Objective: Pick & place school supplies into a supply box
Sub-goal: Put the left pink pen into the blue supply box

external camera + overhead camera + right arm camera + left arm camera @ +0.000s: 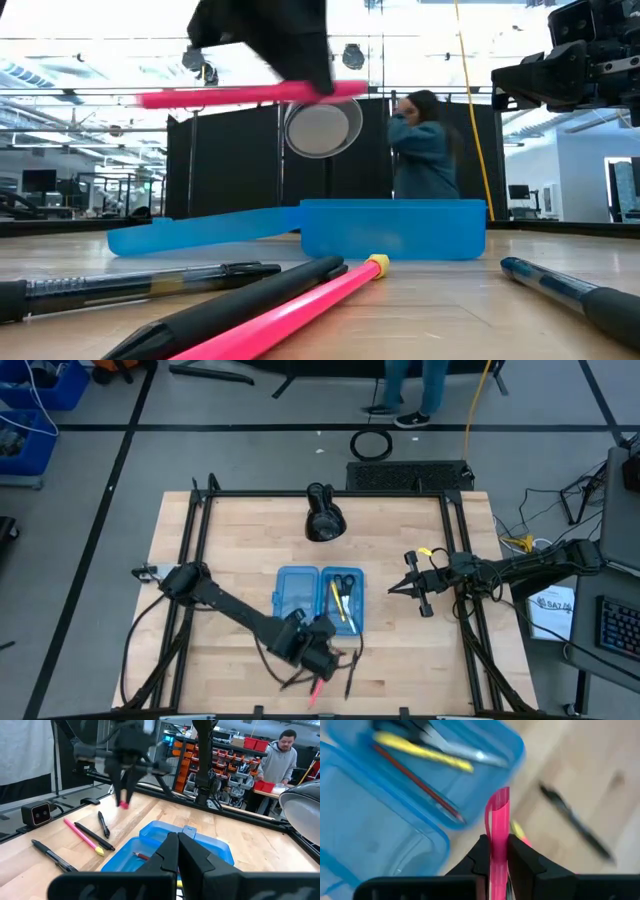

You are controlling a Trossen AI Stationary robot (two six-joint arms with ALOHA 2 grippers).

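Note:
The supply box [318,598] lies open mid-table, a translucent light-blue case. Its right half holds scissors [344,584], a yellow pen [422,751] and a red pencil [417,782]. My left gripper [322,653] hangs over the table's near side just in front of the box, shut on a pink pen [250,95]. On the table below lie a pink pencil with a yellow end [300,310] and black pens [150,285]. My right gripper [392,590] waits shut to the right of the box, holding nothing. My left gripper pinches the pink pen's shaft [498,837] between its two fingers, nearer one end than the middle. The fingers come from above, slanting down, and lie across the pen. The pen hangs about level in the low view, lifted clear of the table.
A black dome-shaped object [322,520] stands at the table's far side behind the box. Another dark pen [570,290] lies near the front right. A person [425,145] stands beyond the far edge. Dark-blue bins [30,400] sit on the floor at far left.

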